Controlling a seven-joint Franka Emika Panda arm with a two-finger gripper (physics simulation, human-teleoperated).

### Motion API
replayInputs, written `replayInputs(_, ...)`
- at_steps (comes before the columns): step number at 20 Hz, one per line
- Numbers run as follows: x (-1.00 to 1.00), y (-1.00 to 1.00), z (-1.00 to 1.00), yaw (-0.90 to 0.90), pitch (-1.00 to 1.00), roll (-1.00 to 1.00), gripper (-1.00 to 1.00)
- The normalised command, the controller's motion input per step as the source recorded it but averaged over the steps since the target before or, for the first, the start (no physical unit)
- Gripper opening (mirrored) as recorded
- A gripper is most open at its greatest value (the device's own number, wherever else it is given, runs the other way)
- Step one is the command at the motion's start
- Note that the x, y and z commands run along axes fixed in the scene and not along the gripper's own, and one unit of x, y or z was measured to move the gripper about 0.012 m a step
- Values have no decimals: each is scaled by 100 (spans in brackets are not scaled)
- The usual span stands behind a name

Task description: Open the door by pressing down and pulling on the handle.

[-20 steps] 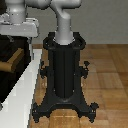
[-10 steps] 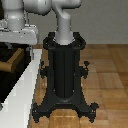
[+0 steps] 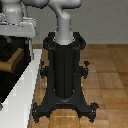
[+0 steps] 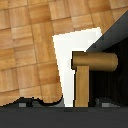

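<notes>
Wrist view: we see tan handle at frame centre-right, over door and white frame edge. Gripper state we cannot tell. Exterior view: pedestal mid-frame.

Wood parquet floor is filling the scene, tan-brown tiles with alternating grain. Plain grey-beige wall is running behind it in the exterior view. Lighting is looking even and diffuse. In the wrist view, the same parquet is showing.
</notes>
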Motion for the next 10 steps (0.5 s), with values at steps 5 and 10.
replayInputs(5,-20,0,0,0,0,0,100)
replayInputs(10,0,0,-40,0,0,0,100)
